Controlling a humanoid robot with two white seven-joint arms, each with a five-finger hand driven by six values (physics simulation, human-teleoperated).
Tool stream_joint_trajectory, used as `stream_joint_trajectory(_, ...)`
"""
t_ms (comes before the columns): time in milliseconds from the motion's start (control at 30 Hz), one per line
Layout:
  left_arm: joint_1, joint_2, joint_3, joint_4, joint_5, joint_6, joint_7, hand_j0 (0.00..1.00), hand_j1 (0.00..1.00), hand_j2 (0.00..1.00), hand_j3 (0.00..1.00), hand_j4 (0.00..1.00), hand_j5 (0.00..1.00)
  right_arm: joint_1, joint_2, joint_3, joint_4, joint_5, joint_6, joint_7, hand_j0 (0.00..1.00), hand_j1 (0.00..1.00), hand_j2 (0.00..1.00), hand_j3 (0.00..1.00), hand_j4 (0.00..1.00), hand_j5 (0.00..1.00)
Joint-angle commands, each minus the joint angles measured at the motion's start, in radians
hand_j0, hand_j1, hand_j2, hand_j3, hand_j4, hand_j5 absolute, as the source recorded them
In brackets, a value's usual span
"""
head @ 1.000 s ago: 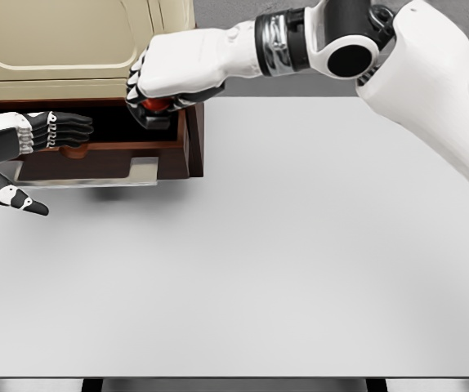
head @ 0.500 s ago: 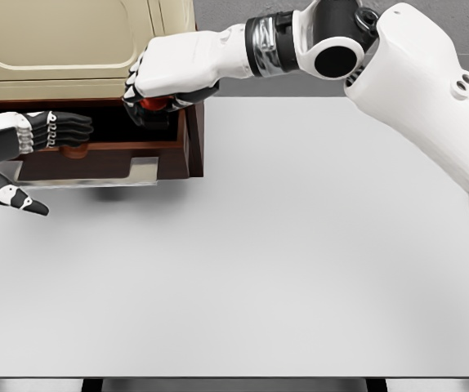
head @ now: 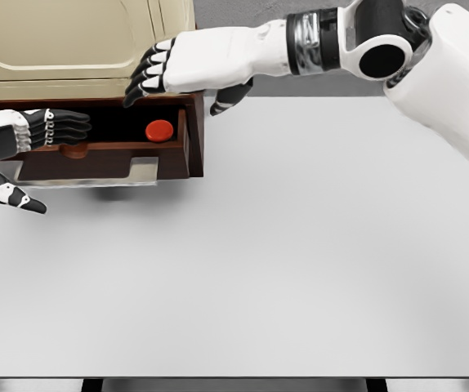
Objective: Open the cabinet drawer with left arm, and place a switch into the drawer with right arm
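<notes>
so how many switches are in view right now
1: the red switch lies inside the open drawer, at its right end, below the right hand. Others could be hidden deeper in the drawer.

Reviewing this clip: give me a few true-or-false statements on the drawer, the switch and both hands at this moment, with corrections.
1. The drawer stands open. True.
2. The right hand grips the red switch. False: its fingers are spread and empty, above the drawer.
3. The switch lies inside the drawer, toward its right end. True.
4. The left hand rests on the white table, far from the drawer. False: its fingers lie at the drawer's front edge by the handle.
</notes>
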Motion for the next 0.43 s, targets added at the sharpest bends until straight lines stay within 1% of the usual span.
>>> stream_joint_trajectory(0, 0.0, 0.003, 0.001, 0.0, 0.005, 0.001, 0.0, 1.0, 1.0, 1.0, 1.0, 1.0, 1.0, 0.0, -0.134, -0.009, -0.026, -0.047, -0.005, 0.0, 1.0, 1.0, 1.0, 1.0, 1.0, 1.0)
stream_joint_trajectory(67, 0.0, 0.008, 0.001, 0.001, 0.007, -0.001, 0.0, 1.0, 1.0, 1.0, 1.0, 1.0, 1.0, 0.031, -0.243, -0.014, -0.027, -0.12, -0.005, 0.0, 1.0, 1.0, 1.0, 1.0, 1.0, 1.0)
stream_joint_trajectory(100, 0.0, 0.006, 0.001, 0.001, 0.007, -0.001, 0.0, 1.0, 1.0, 1.0, 1.0, 1.0, 1.0, 0.051, -0.284, -0.014, -0.027, -0.142, -0.005, 0.0, 1.0, 1.0, 1.0, 1.0, 1.0, 1.0)
stream_joint_trajectory(167, 0.0, 0.006, 0.001, 0.001, 0.007, -0.001, 0.0, 1.0, 1.0, 1.0, 1.0, 1.0, 1.0, 0.104, -0.383, -0.014, -0.027, -0.195, -0.005, 0.0, 1.0, 1.0, 1.0, 1.0, 1.0, 1.0)
stream_joint_trajectory(200, 0.0, 0.006, 0.001, 0.0, 0.007, -0.001, 0.0, 1.0, 1.0, 1.0, 1.0, 1.0, 1.0, 0.135, -0.421, -0.016, -0.024, -0.2, -0.005, 0.0, 1.0, 1.0, 1.0, 1.0, 1.0, 1.0)
stream_joint_trajectory(267, 0.0, 0.008, 0.001, 0.001, 0.007, -0.001, 0.0, 1.0, 1.0, 1.0, 1.0, 1.0, 1.0, 0.163, -0.461, -0.016, -0.014, -0.2, -0.005, 0.0, 1.0, 1.0, 1.0, 1.0, 1.0, 1.0)
stream_joint_trajectory(333, 0.0, 0.006, 0.001, 0.001, 0.007, -0.002, 0.0, 1.0, 1.0, 1.0, 1.0, 1.0, 1.0, 0.17, -0.464, -0.016, -0.008, -0.199, -0.005, 0.0, 1.0, 1.0, 1.0, 1.0, 1.0, 1.0)
stream_joint_trajectory(400, 0.0, 0.008, 0.001, 0.001, 0.007, -0.001, 0.0, 1.0, 1.0, 1.0, 1.0, 1.0, 1.0, 0.212, -0.463, -0.036, 0.011, -0.199, -0.005, 0.0, 1.0, 1.0, 1.0, 1.0, 1.0, 1.0)
